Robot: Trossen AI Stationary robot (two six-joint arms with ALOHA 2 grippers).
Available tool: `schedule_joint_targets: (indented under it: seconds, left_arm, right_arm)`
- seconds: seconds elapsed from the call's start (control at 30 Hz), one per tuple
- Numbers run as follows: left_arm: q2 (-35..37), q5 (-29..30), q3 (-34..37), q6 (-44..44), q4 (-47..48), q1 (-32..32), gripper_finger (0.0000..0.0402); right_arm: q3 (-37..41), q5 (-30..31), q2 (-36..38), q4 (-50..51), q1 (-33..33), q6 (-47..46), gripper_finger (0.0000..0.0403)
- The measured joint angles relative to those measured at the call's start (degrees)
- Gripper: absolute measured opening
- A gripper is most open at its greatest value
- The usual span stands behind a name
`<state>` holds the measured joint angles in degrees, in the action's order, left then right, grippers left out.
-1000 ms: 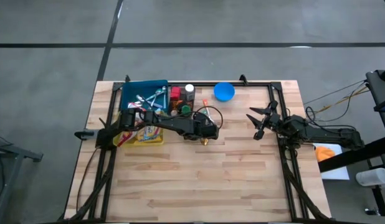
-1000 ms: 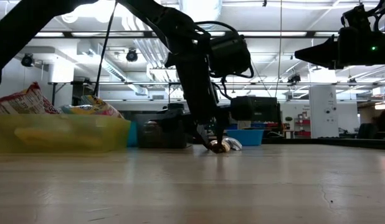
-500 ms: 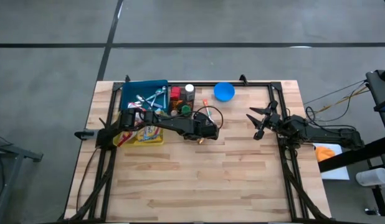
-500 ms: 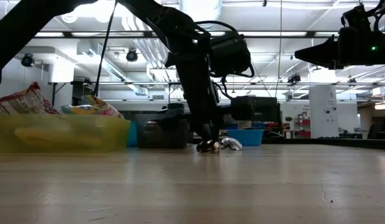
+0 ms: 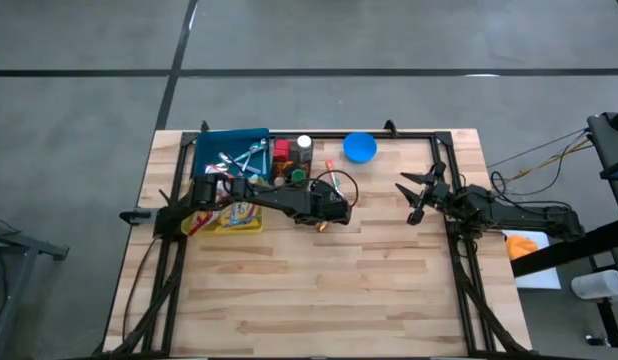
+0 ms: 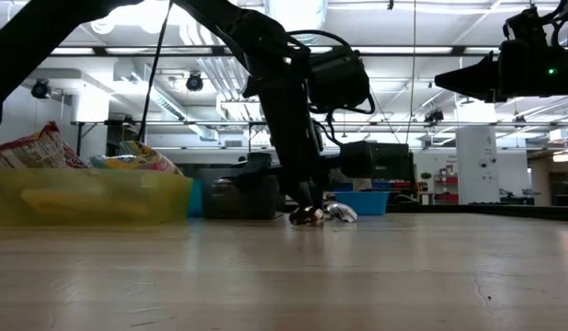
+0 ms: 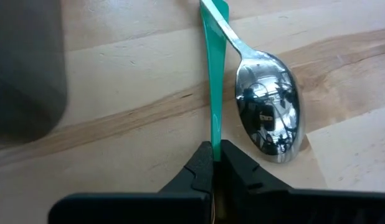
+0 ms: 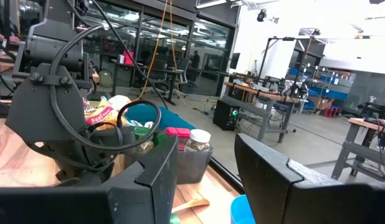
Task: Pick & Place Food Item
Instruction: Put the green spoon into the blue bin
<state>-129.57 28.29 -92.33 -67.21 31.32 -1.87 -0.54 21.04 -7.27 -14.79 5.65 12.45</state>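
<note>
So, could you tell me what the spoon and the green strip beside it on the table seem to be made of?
Spoon: polished metal, probably steel; its bowl mirrors the room. Green strip: thin, smooth and evenly coloured, likely plastic, though that is uncertain. Table: light wood with visible grain.

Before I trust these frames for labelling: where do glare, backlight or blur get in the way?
Low view: the left arm is a silhouette against bright ceiling lights. Left wrist view: the spoon mirrors the room, and a dark shape at the picture's edge is blurred. High view: evenly lit.
</note>
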Motion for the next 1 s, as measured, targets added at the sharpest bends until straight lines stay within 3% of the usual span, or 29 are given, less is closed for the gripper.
schedule_joint_targets:
  seconds: [0.7,1.0]
  left_arm:
    - [9.29,0.23,0.00,1.41,2.68,0.11,0.0009]
    - [9.70,0.32,0.00,1.41,3.03,0.57,0.0009]
  right_arm:
    - [0.02,0.01,-0.04,0.00,-0.01,0.00,0.0157]
    - [0.01,0.00,-0.02,0.00,-0.02,0.00,0.0157]
